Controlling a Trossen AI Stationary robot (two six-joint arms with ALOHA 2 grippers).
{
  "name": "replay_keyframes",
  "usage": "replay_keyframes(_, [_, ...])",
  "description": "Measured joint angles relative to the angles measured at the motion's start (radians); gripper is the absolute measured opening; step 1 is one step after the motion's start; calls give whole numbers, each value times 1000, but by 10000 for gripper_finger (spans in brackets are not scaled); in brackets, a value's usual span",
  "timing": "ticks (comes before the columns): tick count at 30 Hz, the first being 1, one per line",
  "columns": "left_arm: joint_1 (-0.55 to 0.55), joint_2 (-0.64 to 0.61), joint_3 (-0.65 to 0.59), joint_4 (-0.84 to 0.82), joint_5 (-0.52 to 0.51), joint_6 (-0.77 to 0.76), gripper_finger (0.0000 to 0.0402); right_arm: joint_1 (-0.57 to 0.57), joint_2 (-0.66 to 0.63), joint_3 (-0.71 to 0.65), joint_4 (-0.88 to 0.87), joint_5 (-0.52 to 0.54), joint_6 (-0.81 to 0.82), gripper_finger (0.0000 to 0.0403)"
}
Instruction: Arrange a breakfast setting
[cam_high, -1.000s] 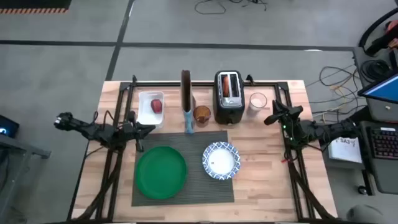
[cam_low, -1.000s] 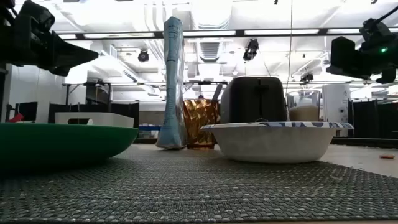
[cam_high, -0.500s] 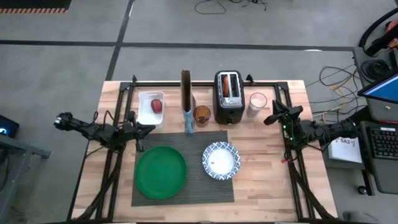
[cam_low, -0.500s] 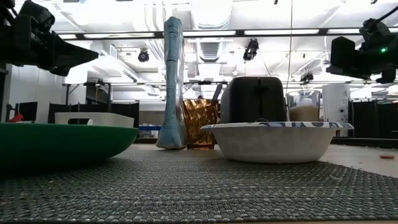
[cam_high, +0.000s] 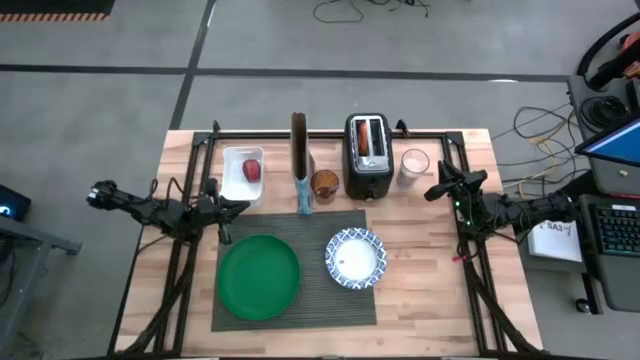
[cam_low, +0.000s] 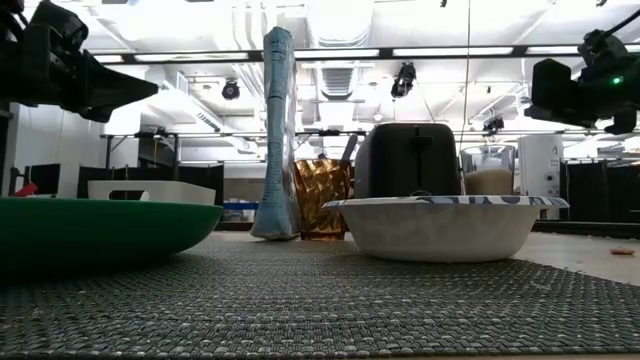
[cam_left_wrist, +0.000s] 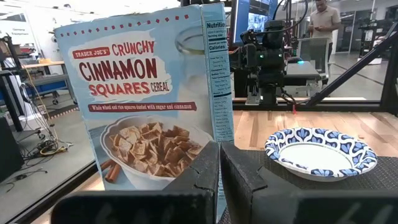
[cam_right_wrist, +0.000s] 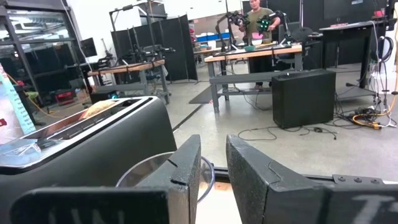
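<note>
A dark grey ribbed placemat (cam_high: 300, 300) lies at the table's near middle. On it rest a large green plate (cam_high: 259, 277) and a blue-and-white bowl (cam_high: 356, 257). The cereal box (cam_high: 301, 165) stands upright just behind the mat, next to an amber glass (cam_high: 324, 184). A red fruit (cam_high: 252, 171) lies in the white tray (cam_high: 236, 180). A bagel (cam_right_wrist: 102, 107) sticks up from the black toaster (cam_high: 368, 155). My left gripper (cam_high: 240, 206) hovers shut at the table's left, pointing level at the cereal box (cam_left_wrist: 143, 106). My right gripper (cam_right_wrist: 213, 146) hovers open at the right, empty.
A glass of milk (cam_high: 414, 163) stands right of the toaster, just ahead of my right gripper. Black frame rails (cam_high: 190, 270) run along the table's left, right and far sides. Bare wood shows right of the mat (cam_high: 420, 280). A person stands far off in the room (cam_right_wrist: 256, 18).
</note>
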Motion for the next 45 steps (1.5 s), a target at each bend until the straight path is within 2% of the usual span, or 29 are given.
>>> replay_keyframes(37, [0,0,0,0,0,0,0,0,0,0,0,0,4,68])
replay_keyframes(39, [0,0,0,2,0,0,0,0,0,0,0,-2,81,68])
replay_keyframes(41, [0,0,0,23,2,-44,0,1,0,0,-4,-24,229,68])
replay_keyframes(45, [0,1,0,100,6,-287,0,2,0,0,5,-119,439,68])
